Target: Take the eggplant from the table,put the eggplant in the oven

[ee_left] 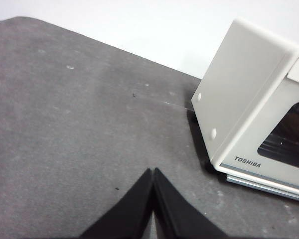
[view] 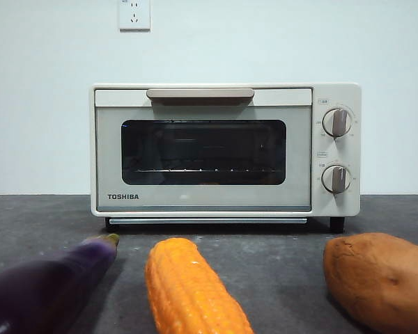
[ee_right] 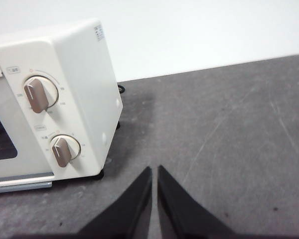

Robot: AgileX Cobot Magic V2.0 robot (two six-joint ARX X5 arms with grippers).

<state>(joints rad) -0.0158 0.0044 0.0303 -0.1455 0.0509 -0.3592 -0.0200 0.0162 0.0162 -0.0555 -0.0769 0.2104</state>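
Oven (view: 225, 149) door shut, eggplant (view: 49, 285) lying untouched on the desk (view: 279, 257); left pincer (ee_left: 153, 172) and right pincer (ee_right: 154, 169) both hover closed, empty

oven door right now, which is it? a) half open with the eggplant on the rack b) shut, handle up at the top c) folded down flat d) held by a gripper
b: in the front view the oven door sits flush with its handle at the top, while the eggplant lies on the table in front; neither gripper touches it.
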